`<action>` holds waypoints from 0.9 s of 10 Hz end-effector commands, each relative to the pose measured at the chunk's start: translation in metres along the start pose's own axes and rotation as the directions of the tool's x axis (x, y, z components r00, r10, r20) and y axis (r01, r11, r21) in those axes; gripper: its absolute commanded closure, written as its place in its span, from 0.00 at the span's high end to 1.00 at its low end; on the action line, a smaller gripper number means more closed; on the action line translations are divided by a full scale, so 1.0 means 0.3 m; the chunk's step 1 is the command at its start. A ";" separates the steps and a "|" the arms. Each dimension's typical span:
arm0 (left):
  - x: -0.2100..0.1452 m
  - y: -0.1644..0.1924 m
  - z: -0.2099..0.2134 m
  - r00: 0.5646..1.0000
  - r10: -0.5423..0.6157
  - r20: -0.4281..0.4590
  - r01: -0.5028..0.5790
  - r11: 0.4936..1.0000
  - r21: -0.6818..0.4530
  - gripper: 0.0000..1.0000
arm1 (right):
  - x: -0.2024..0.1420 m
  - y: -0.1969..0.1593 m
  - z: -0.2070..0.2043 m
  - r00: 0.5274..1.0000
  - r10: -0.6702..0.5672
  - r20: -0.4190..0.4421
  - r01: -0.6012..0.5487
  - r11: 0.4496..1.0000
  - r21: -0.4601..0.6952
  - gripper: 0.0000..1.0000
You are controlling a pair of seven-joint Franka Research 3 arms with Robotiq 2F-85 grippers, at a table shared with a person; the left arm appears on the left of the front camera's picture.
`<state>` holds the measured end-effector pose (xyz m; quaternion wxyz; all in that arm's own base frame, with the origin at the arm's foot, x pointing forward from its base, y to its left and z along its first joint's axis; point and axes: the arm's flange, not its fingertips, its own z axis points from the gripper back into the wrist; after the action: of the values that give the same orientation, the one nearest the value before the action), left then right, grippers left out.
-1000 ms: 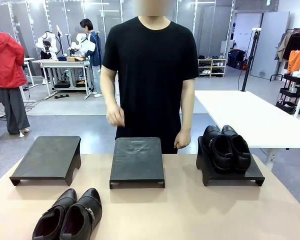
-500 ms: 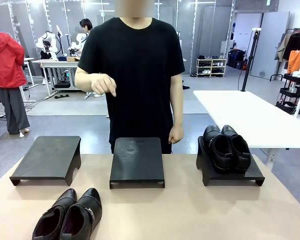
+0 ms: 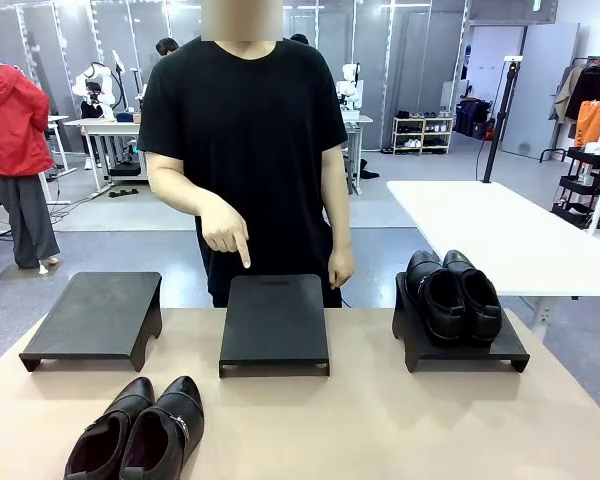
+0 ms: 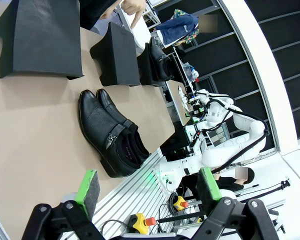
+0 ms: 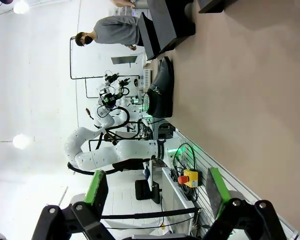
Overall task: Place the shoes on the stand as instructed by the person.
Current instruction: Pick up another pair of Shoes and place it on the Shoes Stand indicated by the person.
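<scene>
While person's hand (image 3: 226,234) points at middle stand (image 3: 274,320), instruction step in hand; buckle shoes (image 3: 140,432) on tabletop (image 3: 410,420). Wide open, empty: left gripper (image 4: 148,184), right gripper (image 5: 156,187). Next: grasp pair.

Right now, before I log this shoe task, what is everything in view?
table: one, tan.
stands: three, black, row along the far side: left stand, middle stand, right stand.
buckle shoes: one pair, glossy black, on the table, near side, left of centre.
plain shoes: one pair, glossy black, on the right stand.
pointing hand: one, the person's, aimed down at the middle stand.
left gripper: black, green pads, open, empty.
right gripper: black, green pads, open, empty.
</scene>
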<state>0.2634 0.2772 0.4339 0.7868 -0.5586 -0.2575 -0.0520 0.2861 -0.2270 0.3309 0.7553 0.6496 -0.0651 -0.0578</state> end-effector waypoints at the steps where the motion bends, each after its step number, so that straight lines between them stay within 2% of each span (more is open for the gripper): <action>1: 0.001 -0.004 0.006 1.000 -0.010 0.006 0.010 1.000 -0.009 1.00 | -0.016 0.006 -0.005 1.000 0.006 -0.004 -0.006 1.000 -0.019 1.00; 5: 0.000 0.000 0.000 1.000 0.000 0.000 0.000 1.000 0.000 1.00 | -0.016 0.006 -0.005 1.000 0.006 -0.004 -0.006 1.000 -0.019 1.00; 6: 0.009 -0.027 -0.022 0.998 -0.046 -0.035 0.045 0.999 -0.030 1.00 | -0.016 0.006 -0.005 1.000 0.006 -0.004 -0.006 1.000 -0.019 1.00; 7: 0.020 -0.051 -0.035 0.998 -0.042 -0.040 0.041 0.999 -0.019 1.00 | -0.016 0.006 -0.005 1.000 0.006 -0.004 -0.006 1.000 -0.019 1.00; 8: 0.028 -0.085 -0.043 0.998 -0.029 -0.053 0.030 0.999 0.019 1.00 | -0.016 0.006 -0.005 1.000 0.006 -0.004 -0.006 1.000 -0.019 1.00; 9: 0.038 -0.130 -0.064 0.998 0.005 -0.065 0.002 0.994 0.111 1.00 | -0.016 0.006 -0.005 1.000 0.006 -0.004 -0.006 1.000 -0.019 1.00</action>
<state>0.2714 0.2609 0.4548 0.7984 -0.5438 -0.2476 -0.0739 0.2862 -0.2269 0.3312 0.7555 0.6494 -0.0653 -0.0574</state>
